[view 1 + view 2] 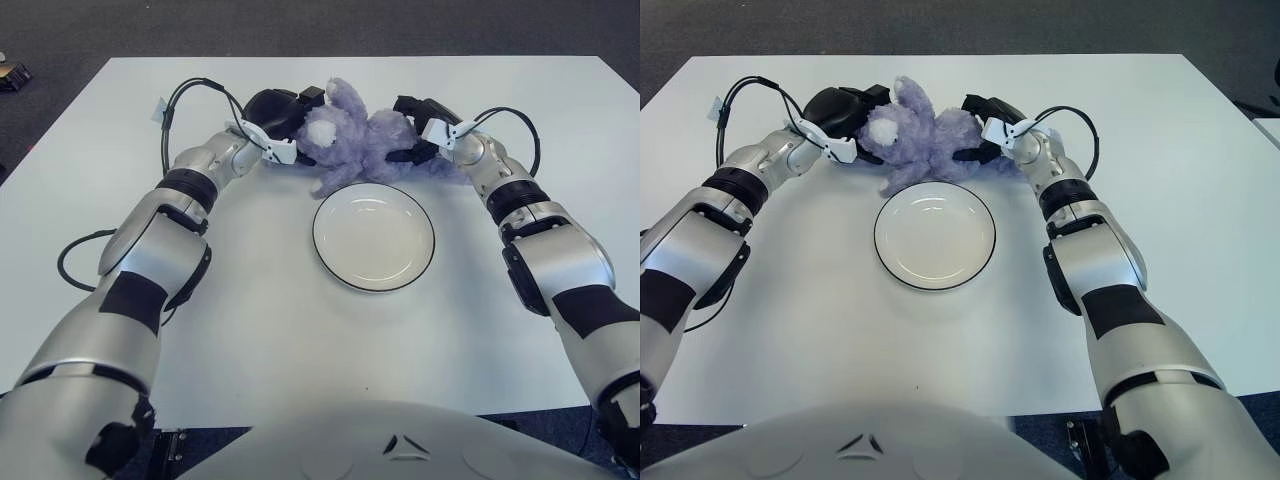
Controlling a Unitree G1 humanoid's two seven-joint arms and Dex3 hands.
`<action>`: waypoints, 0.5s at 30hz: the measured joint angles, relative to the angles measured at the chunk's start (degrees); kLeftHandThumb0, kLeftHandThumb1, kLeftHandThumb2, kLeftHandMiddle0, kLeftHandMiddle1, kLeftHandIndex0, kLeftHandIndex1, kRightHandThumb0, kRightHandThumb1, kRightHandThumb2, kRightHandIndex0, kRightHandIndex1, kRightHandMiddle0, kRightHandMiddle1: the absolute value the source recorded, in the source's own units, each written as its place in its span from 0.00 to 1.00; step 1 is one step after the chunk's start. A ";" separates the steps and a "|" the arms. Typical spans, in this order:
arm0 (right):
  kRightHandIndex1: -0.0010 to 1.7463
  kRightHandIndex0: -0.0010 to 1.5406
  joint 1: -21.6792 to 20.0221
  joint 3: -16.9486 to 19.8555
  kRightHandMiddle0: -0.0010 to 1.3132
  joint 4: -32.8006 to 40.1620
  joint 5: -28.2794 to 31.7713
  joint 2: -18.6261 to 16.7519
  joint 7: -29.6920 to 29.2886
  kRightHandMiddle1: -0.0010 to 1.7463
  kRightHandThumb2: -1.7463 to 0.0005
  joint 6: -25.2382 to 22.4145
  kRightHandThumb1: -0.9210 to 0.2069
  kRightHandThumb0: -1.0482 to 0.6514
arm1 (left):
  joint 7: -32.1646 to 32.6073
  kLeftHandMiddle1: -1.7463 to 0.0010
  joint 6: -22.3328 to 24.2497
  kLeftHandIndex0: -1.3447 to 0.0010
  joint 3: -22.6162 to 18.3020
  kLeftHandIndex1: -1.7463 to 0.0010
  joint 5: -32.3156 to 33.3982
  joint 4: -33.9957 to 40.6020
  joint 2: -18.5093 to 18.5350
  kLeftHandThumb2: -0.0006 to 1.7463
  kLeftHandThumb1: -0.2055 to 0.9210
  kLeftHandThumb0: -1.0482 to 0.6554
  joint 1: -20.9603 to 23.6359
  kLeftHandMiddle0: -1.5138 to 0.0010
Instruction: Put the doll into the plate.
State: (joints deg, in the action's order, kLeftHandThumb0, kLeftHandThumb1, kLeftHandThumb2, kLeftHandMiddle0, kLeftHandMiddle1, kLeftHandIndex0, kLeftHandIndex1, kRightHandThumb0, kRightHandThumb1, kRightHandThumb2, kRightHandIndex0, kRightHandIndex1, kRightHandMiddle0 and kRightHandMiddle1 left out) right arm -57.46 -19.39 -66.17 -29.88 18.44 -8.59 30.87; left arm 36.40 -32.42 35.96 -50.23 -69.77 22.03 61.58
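A white table (300,330) fills the view, dark carpet (300,25) beyond its far edge. Two silver arms reach forward across it and converge near the far side. A purple plush doll (362,140) lies there on the tabletop, just beyond a round white plate (373,236) with a dark rim; one paw ends close to the plate's far rim, though whether it touches cannot be told. The plate holds nothing. The left hand (283,118) presses against the doll's head end, black fingers curled around it. The right hand (422,128) closes on the doll's opposite side, fingers tucked into the fur. The doll is pinched between both hands. Black cables (190,95) loop off each wrist, and another cable (70,262) lies on the table by the left elbow.
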 measured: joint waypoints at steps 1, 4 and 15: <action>1.00 0.57 0.04 -0.60 0.50 0.27 -1.04 0.30 -1.59 1.00 0.52 0.58 0.37 0.66 | 0.90 0.00 0.41 0.57 0.20 0.00 -0.35 -0.03 -0.01 0.04 1.00 0.49 0.06 0.50; 1.00 0.54 0.14 -2.64 0.48 1.49 -5.07 1.18 -8.22 1.00 0.51 1.75 0.36 0.67 | 4.71 0.00 2.42 0.59 0.94 0.00 -2.03 -0.02 -0.14 0.06 1.00 0.49 0.25 0.54; 1.00 0.44 -0.31 -11.98 0.43 3.26 -21.50 2.67 -34.75 1.00 0.53 -4.84 0.33 0.71 | 22.44 0.00 11.64 0.69 5.89 0.00 -10.33 -0.27 -0.61 0.43 0.79 0.41 1.64 0.59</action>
State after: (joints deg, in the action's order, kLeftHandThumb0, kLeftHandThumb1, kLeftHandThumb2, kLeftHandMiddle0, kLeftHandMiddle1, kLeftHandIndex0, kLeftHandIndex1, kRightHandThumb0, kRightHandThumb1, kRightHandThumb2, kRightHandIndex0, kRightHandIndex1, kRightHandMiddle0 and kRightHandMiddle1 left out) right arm -57.77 -31.37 -62.91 -51.38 21.11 -43.34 26.03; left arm 58.85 -20.78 41.85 -60.55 -70.05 21.42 63.22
